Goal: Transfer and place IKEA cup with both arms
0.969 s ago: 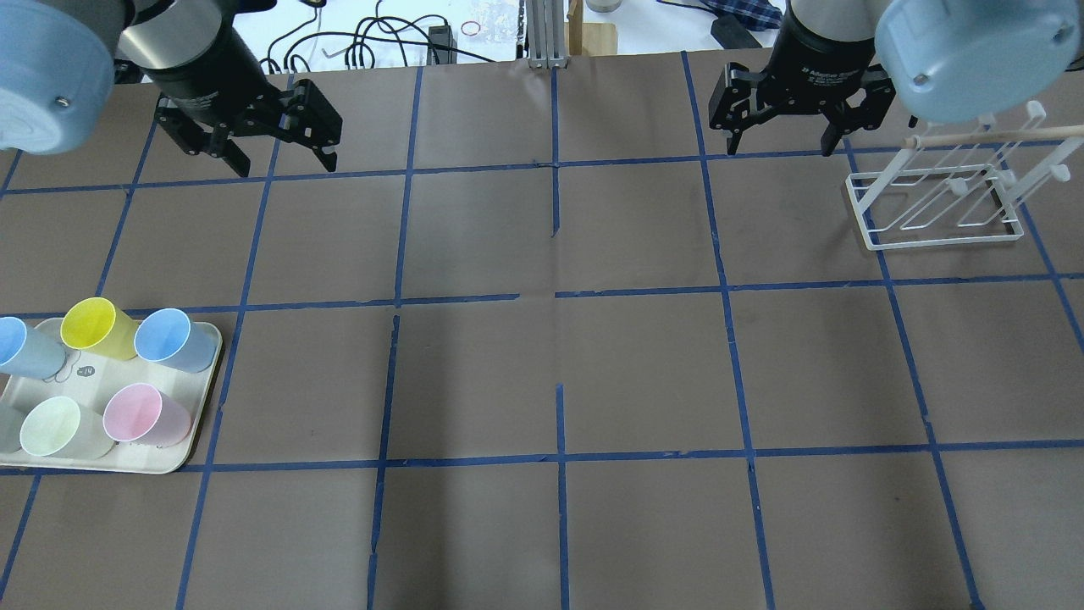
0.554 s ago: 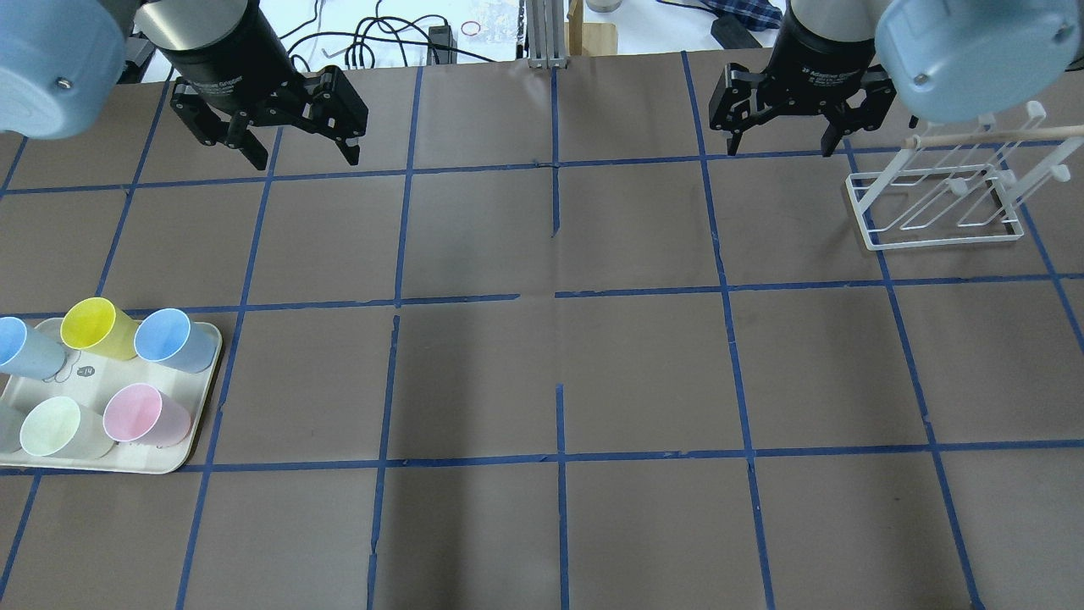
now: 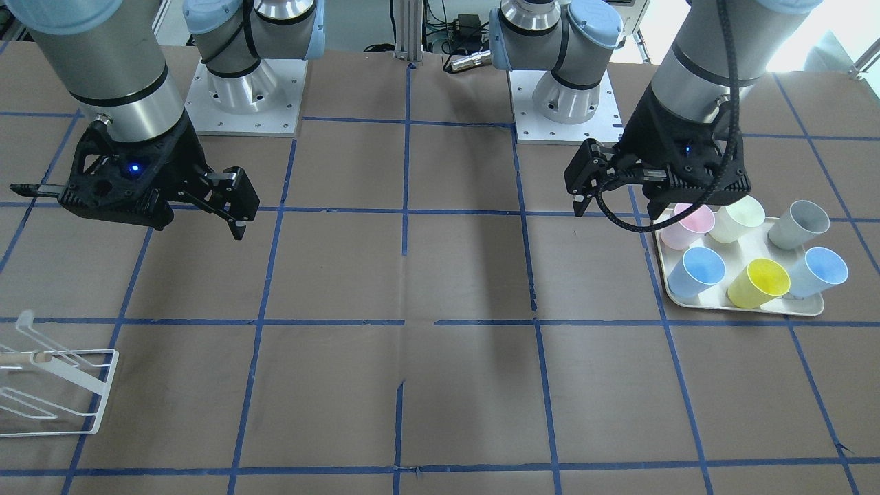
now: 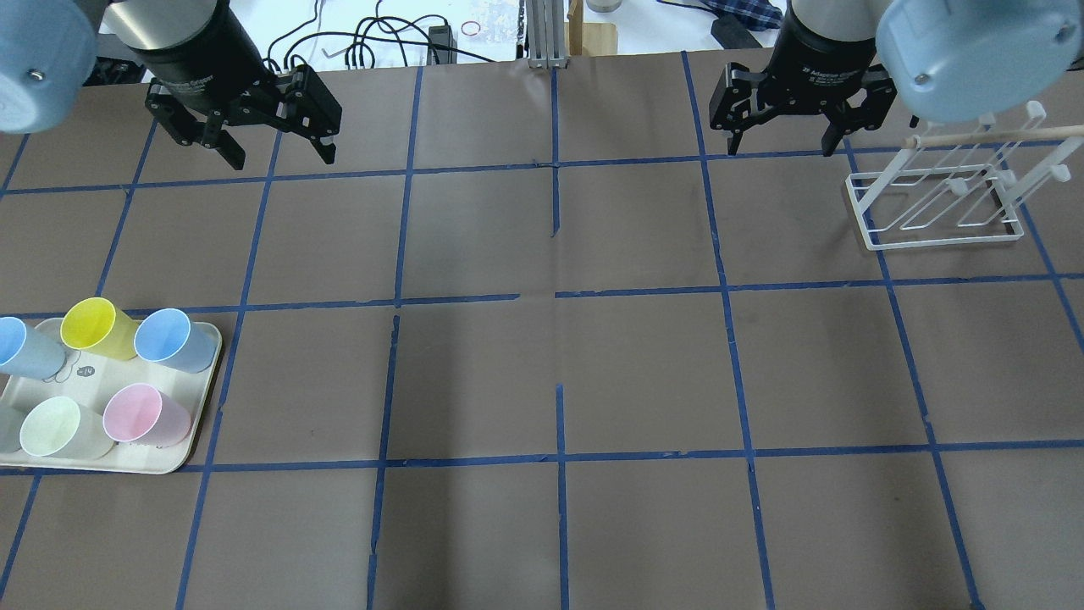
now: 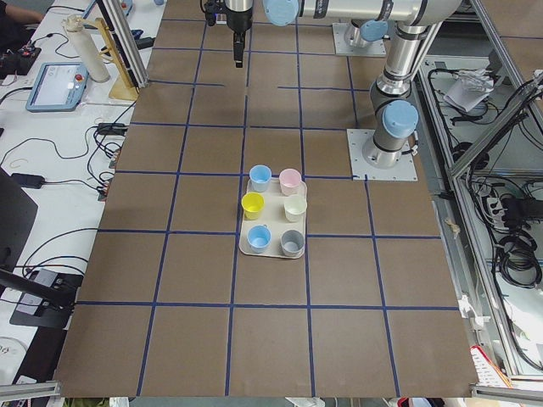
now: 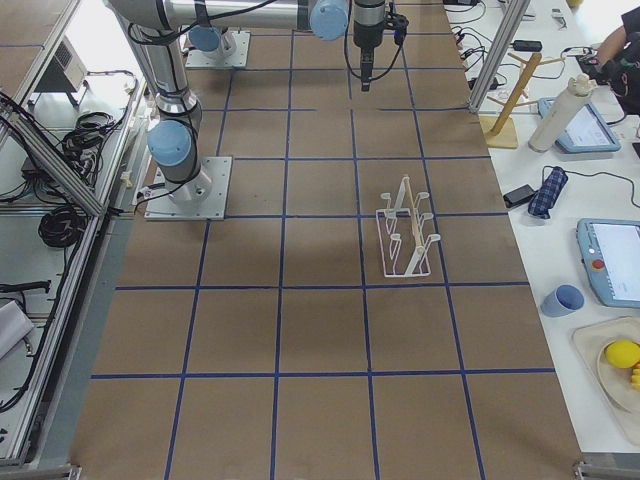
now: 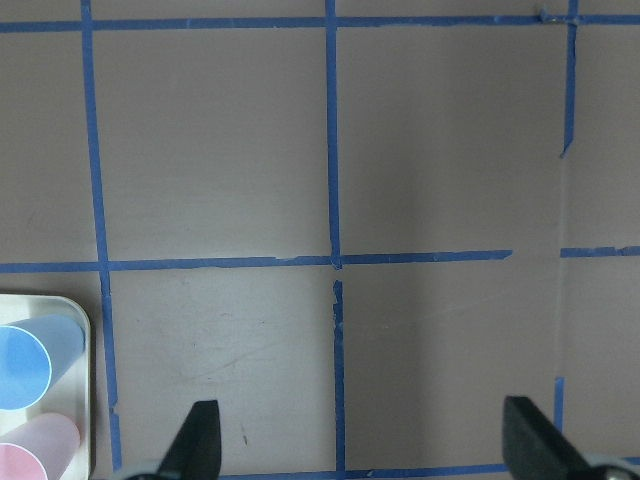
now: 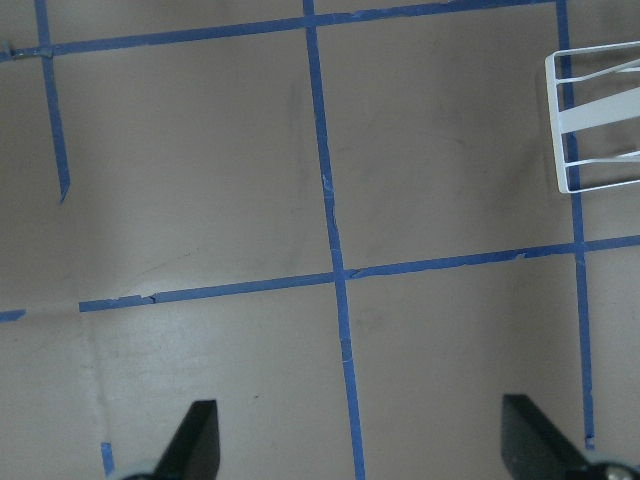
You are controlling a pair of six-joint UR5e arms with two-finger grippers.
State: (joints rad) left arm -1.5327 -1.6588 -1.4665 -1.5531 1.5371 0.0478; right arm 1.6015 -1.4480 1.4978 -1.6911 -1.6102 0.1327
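Table (image 4: 644,364): brown paper cover with a blue tape grid. Cables (image 4: 373,42) lie beyond its far edge. Both arms hang high above the table. The left end effector (image 4: 279,159) and right end effector (image 4: 783,151) point down, jaws wide, empty. The right wrist marking reads "Adaptive"; the rest is unclear. The IKEA cup (image 3: 821,269) is on the tray (image 3: 742,306) at the left edge.

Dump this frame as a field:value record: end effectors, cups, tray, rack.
left end effector: open, empty, above the table
right end effector: open, empty, near the rack
tray: robot's left side, six cups, openings up
inner blue cup: tray corner towards table centre
outer blue cup: same row, beyond the yellow cup
other cups: pink cup, pale green cup, grey cup
rack: white wire, robot's right, no cup on it
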